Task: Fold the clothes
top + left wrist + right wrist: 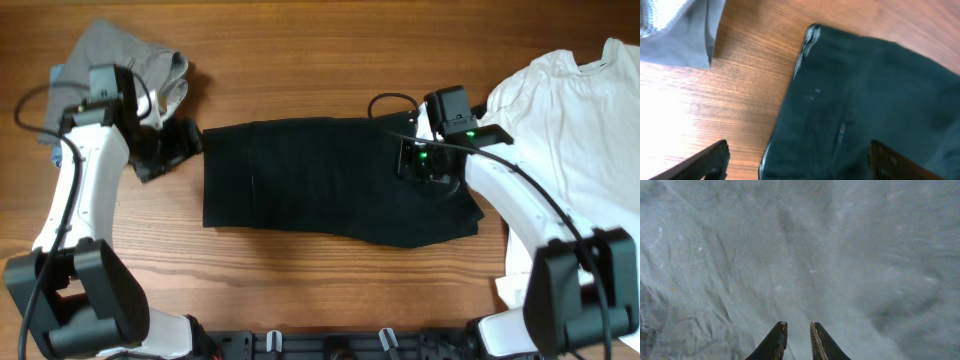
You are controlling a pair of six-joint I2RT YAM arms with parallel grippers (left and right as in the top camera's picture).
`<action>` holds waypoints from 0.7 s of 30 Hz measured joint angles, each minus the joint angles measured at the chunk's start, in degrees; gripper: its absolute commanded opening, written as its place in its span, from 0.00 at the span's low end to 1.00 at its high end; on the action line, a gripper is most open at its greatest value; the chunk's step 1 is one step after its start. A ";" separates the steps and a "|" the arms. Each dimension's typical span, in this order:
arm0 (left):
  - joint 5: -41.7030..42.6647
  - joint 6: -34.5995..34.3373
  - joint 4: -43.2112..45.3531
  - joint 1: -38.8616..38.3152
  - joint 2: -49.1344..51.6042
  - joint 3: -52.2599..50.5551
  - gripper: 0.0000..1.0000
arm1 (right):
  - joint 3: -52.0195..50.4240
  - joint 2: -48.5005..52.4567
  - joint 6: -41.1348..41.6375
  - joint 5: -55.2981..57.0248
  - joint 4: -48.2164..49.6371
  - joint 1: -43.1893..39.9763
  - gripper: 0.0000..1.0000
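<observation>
Soft light, hazy wrist views

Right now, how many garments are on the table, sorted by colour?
black garment: 1
grey garment: 1
white T-shirt: 1
blue piece: 1, only an edge showing beside the grey one
Total: 4
</observation>
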 measured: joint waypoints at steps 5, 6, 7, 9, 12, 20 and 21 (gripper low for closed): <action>3.06 0.02 9.68 0.55 1.92 -9.88 0.85 | -0.09 5.99 1.40 -3.82 0.90 0.00 0.18; 3.80 0.55 11.76 0.50 2.97 -11.43 0.83 | -0.15 6.93 1.70 -4.85 0.96 0.00 0.17; 4.20 0.98 12.94 0.48 3.91 -12.15 0.82 | -0.15 7.39 1.92 -5.40 0.96 0.00 0.17; 4.94 1.49 14.58 0.48 5.66 -12.83 0.80 | -0.15 8.44 2.36 -6.32 1.16 0.00 0.17; 6.97 2.51 16.50 0.48 7.63 -12.41 0.77 | -0.26 9.46 2.78 -7.15 1.22 0.00 0.17; 14.14 5.35 20.09 -2.67 12.15 -10.03 0.54 | -0.26 9.64 3.39 -7.78 1.31 0.00 0.16; 14.71 5.77 20.55 -3.50 12.76 -9.79 0.48 | -0.26 9.64 3.39 -7.80 1.31 0.00 0.16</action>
